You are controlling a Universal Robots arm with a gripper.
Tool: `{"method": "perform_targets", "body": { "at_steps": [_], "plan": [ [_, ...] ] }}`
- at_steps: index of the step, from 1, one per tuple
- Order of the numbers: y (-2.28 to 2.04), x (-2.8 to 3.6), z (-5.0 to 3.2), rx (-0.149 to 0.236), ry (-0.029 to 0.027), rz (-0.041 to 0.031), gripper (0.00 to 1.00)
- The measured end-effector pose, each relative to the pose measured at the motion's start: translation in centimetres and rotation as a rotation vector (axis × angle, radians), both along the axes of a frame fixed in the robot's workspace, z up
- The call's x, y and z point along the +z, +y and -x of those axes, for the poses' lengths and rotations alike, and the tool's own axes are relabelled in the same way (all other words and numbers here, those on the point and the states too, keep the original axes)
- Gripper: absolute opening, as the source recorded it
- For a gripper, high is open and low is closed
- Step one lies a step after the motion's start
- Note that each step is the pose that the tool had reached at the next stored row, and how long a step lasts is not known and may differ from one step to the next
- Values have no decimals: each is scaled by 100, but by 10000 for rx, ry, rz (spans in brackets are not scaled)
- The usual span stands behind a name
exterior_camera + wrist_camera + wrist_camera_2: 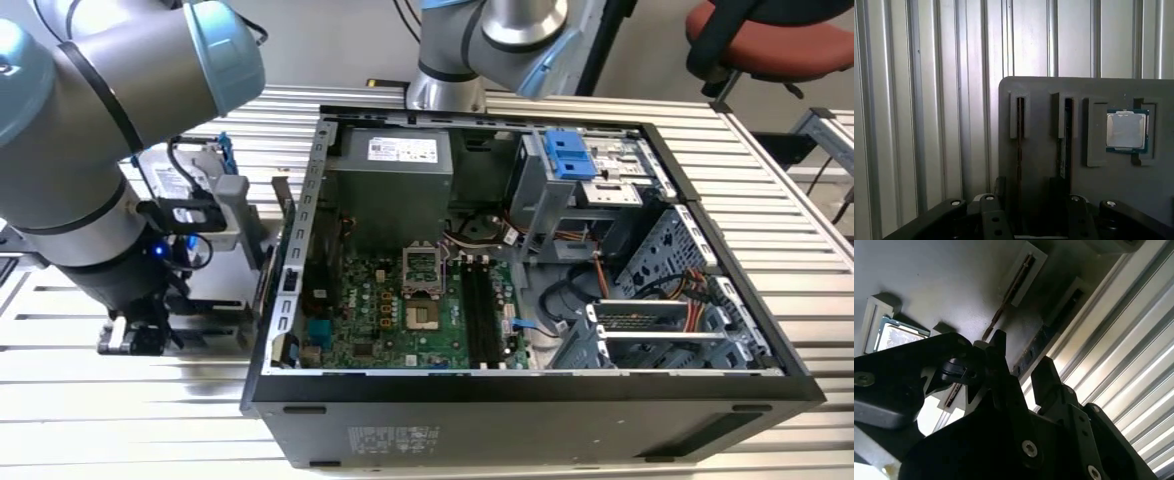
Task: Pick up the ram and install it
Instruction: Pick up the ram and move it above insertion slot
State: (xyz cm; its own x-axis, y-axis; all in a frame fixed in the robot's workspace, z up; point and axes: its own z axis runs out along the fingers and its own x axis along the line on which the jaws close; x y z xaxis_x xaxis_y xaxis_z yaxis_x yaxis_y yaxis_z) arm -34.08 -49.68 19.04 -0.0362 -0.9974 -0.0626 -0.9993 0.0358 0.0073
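The gripper (pixel 1029 197) hangs low over one end of a grey tray (pixel 1044 90), its jaws apart and closed on nothing. The ram (pixel 1019 150) stands on edge in a narrow slot of the tray. In the first wrist view it runs into the gap between the black fingers (pixel 990 215) — whether they touch it I cannot tell. A second stick (pixel 1067 145) stands on edge in the tray's next slot, just beside the ram. A square processor chip (pixel 1126 131) lies flat in a pocket of the tray beyond that. The tray rests on a ribbed metal table (pixel 929 100) — and an open computer case (pixel 534 400) stands to the exterior view's right of the tray.
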Motion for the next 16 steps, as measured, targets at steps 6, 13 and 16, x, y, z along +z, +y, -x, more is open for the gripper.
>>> {"method": "perform_targets", "body": {
  "at_steps": [6,13,16],
  "plan": [
    [0,1,0,1,1,2,100],
    [-36,-1,-8,-10,67,1,100],
    [-22,-1,-7,-30,69,1,100]
  ]
}}
